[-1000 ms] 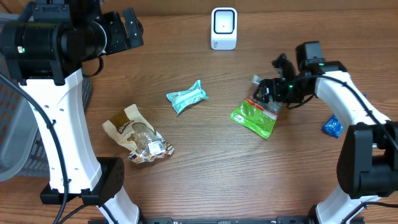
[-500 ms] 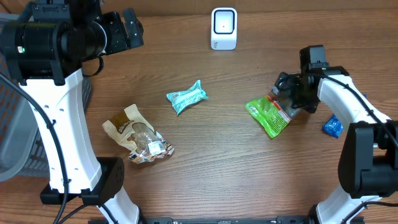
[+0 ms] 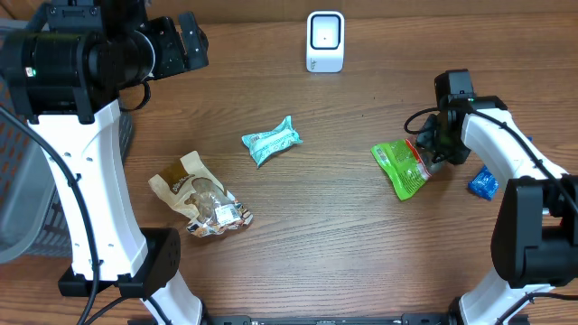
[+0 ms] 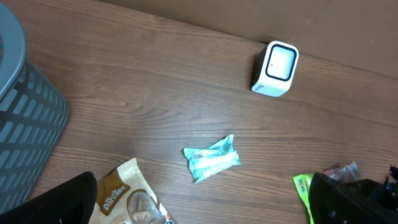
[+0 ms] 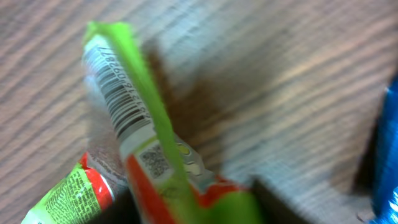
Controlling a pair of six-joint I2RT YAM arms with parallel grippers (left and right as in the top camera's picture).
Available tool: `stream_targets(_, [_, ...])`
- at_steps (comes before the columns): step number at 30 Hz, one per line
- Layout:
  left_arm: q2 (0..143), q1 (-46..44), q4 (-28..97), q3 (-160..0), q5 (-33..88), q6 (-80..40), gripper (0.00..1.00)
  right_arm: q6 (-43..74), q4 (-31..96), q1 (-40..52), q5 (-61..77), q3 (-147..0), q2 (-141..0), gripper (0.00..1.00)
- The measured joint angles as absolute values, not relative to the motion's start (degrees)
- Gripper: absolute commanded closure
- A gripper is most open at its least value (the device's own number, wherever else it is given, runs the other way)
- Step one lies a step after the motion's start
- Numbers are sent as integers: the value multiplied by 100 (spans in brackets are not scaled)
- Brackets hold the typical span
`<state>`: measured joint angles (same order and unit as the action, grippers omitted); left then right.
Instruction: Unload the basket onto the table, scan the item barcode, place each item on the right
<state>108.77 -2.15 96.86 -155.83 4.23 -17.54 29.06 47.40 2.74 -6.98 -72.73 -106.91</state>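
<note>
Rightward your green packet [image 3: 402, 167] has slid, now well down-right of the scanner [image 3: 325, 41], its end seemingly pinched by the right gripper [image 3: 432, 149]. The left gripper [image 3: 191, 43] gapes empty. It's light, floppy, slippery film: grip the seam and keep the barcode [image 5: 121, 93] clear.

The right tool [image 3: 432, 150] sits further right than a second ago, closer to the blue packet [image 3: 482, 183] — its jaws narrower — and the green packet [image 3: 400, 170] lies shifted with it, slanted more steeply.
</note>
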Motion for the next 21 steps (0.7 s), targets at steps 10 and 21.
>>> stream_targets(10, [10877,-215,9688,-15583,423,-1754,0,1393,3892,1107,467,-7273,-10691,0])
stream_targets(21, [10877,-215,9688,-15583,423,-1754,0,1909,4943,1874,-3865,-7297,-10691,0])
